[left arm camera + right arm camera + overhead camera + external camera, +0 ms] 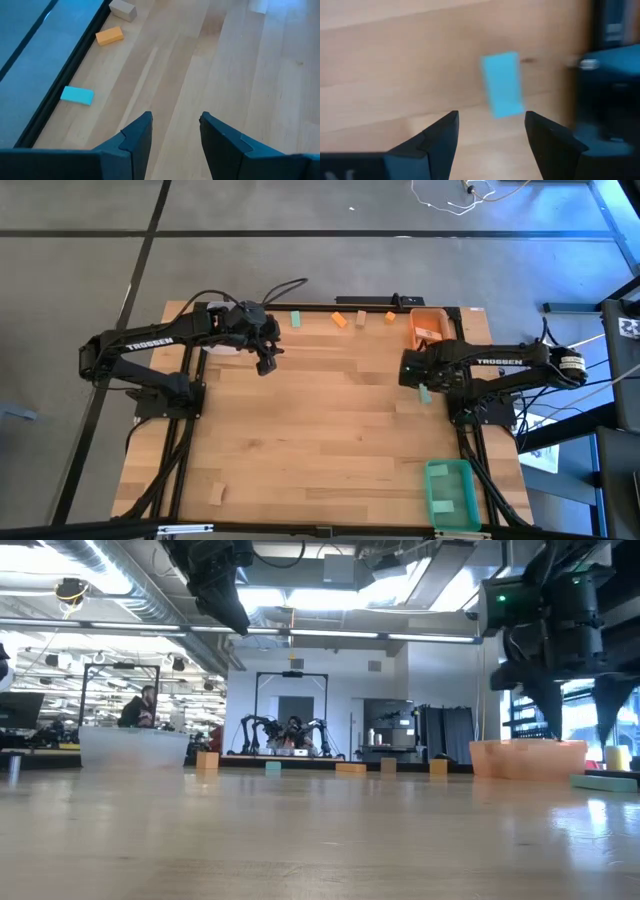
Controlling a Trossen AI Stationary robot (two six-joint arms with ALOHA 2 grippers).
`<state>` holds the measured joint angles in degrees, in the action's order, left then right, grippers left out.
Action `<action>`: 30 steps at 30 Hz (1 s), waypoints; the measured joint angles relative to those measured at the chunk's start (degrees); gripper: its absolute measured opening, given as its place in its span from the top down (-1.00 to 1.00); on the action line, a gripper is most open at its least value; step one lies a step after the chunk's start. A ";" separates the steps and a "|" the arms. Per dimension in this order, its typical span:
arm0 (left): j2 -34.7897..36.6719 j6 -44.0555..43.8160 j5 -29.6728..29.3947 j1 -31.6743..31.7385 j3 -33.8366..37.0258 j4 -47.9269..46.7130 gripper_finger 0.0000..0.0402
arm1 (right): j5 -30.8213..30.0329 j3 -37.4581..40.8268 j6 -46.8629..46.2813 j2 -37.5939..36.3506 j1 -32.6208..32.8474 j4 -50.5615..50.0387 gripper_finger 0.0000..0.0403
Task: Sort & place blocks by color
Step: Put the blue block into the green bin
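**Both grippers empty, teal block lined up for the right arm**

Nearest the overhead camera, the left gripper (266, 363) hangs over bare table (320, 430) at about ten o'clock from centre, aimed downward. The right gripper (424, 387) sits at three o'clock, directly above a teal block (425, 394) lying flat near the right edge, probably so it can drop straight onto it. Along the twelve o'clock edge lie another teal block (296, 319), an orange block (340, 320), a pale wood block (361, 318) and a small orange cube (390, 317). An orange bin (428, 326) stands at one o'clock, a green bin (449, 492) at five o'clock, and a wood block (215, 493) at seven o'clock.

Low view: both grippers hover clear of the tabletop.

Left wrist view: dark fingers (136, 140) stand parted with nothing between them; three blocks lie beyond, beside the table's rim.

Right wrist view: fingers (440, 134) spread wide and empty; the teal block, a short flat bar, lies just ahead of the gap.
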<state>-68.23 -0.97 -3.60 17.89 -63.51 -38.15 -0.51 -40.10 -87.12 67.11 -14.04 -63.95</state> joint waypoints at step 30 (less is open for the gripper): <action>0.00 1.61 -0.18 4.72 0.00 0.46 0.24 | 6.36 12.24 -10.23 -0.03 -4.72 13.12 -0.14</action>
<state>-68.23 0.63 -3.78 22.61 -63.51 -37.69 5.85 -27.85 -97.34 67.09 -18.76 -50.83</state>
